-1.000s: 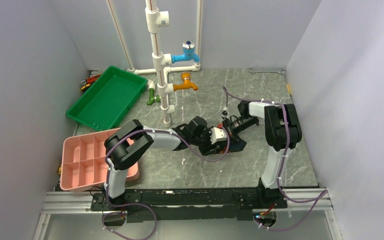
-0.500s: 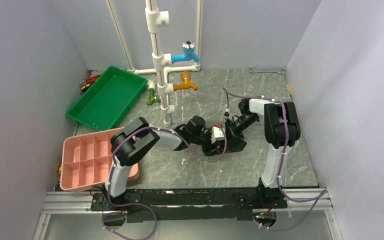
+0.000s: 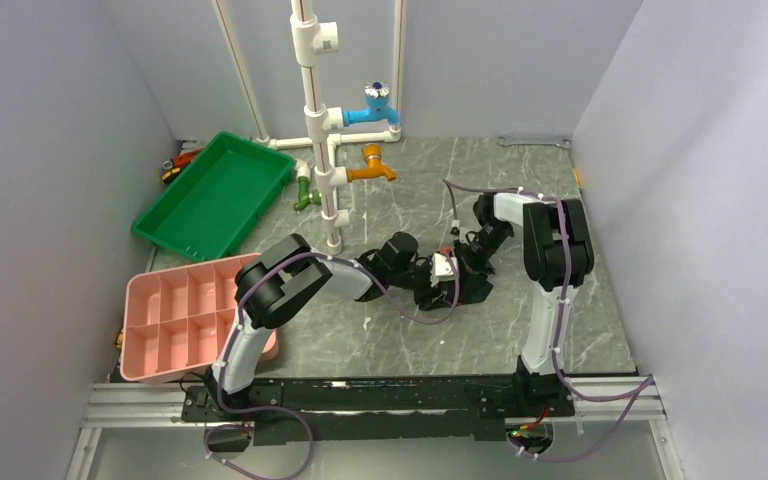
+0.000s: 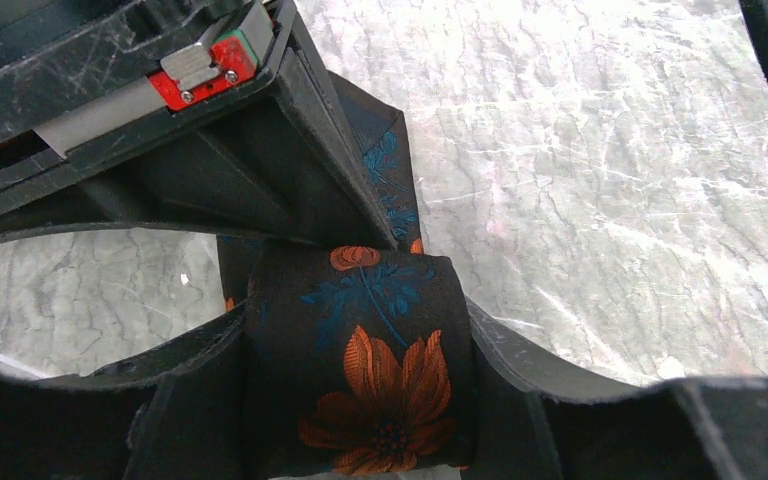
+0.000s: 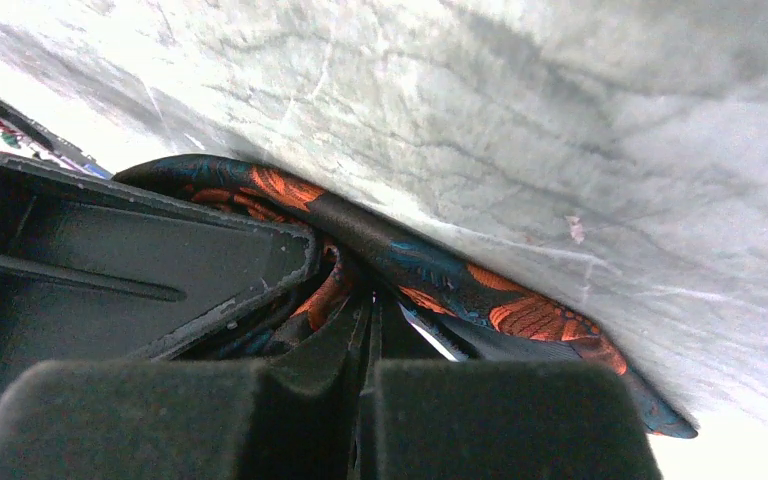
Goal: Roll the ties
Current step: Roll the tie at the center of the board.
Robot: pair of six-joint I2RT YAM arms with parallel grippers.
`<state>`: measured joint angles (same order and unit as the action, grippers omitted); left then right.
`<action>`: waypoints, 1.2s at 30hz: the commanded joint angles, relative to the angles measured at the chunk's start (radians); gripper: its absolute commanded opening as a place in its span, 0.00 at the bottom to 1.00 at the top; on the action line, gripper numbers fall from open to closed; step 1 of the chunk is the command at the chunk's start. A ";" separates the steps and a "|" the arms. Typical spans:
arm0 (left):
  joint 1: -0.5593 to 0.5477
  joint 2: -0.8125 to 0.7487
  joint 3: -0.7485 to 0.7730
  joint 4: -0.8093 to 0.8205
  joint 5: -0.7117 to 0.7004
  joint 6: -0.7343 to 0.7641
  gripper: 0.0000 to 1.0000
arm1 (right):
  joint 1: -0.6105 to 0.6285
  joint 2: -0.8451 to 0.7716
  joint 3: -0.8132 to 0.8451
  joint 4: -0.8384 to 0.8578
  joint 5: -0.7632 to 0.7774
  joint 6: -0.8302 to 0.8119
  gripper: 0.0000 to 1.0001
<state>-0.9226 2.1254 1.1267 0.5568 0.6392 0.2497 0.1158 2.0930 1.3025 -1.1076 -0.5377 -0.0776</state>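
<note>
The tie [image 4: 370, 370] is black with orange flowers and blue leaves, wound into a short roll on the marble table. My left gripper [image 4: 360, 345] has a finger against each side of the roll and grips it. A flat tail of the tie [image 4: 385, 160] runs out behind. My right gripper [image 5: 368, 300] is shut, its tips pushed into the roll's side; I cannot tell whether fabric is pinched. The tie [image 5: 440, 275] curls round those tips. From above, both grippers, left [image 3: 438, 285] and right [image 3: 457, 262], meet over the dark tie [image 3: 470, 292] at mid-table.
A green tray [image 3: 215, 195] stands at the back left and a pink compartment box [image 3: 185, 320] at the near left. A white pipe stand [image 3: 320, 150] with blue and orange taps rises behind the grippers. A wrench [image 3: 535, 142] lies at the back right.
Both grippers have shifted slightly to the right with the tie between them. The left arm's elbow has swung right and the right wrist has tucked in closer to the roll.
</note>
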 commanded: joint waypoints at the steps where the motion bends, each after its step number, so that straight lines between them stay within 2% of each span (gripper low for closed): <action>1: -0.007 0.019 0.030 -0.021 0.037 -0.002 0.58 | 0.015 0.074 0.041 0.239 0.209 -0.007 0.00; 4: -0.008 0.005 0.035 -0.062 0.025 -0.009 0.51 | 0.021 0.072 0.052 0.240 0.183 -0.018 0.00; 9: -0.010 -0.024 0.026 -0.254 -0.128 0.004 0.29 | 0.003 -0.020 0.030 0.173 0.081 -0.082 0.01; 12: -0.011 -0.036 -0.006 -0.326 -0.185 0.003 0.23 | -0.038 -0.096 -0.004 0.116 0.020 -0.128 0.19; 15: -0.010 -0.020 -0.007 -0.380 -0.202 -0.017 0.19 | -0.083 -0.143 -0.031 0.071 -0.036 -0.172 0.29; 19: -0.010 -0.001 -0.002 -0.395 -0.206 -0.032 0.18 | -0.105 -0.162 -0.039 0.103 -0.071 -0.162 0.30; 22: -0.010 0.008 0.018 -0.418 -0.217 -0.021 0.19 | -0.105 -0.131 -0.023 0.114 -0.157 -0.129 0.31; 25: -0.010 0.012 0.033 -0.443 -0.235 -0.007 0.20 | -0.105 -0.122 -0.020 0.098 -0.285 -0.121 0.40; 30: -0.010 0.028 0.055 -0.494 -0.237 0.013 0.23 | -0.110 -0.217 -0.096 0.099 -0.361 -0.148 0.55; 33: -0.010 0.030 0.058 -0.496 -0.227 0.008 0.23 | -0.110 -0.286 -0.161 0.129 -0.386 -0.139 0.59; 36: -0.010 0.032 0.059 -0.496 -0.223 -0.001 0.23 | -0.100 -0.282 -0.184 0.137 -0.420 -0.132 0.58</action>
<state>-0.9405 2.0895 1.2171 0.2722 0.4828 0.2489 0.0051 1.8538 1.1385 -0.9962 -0.8536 -0.2020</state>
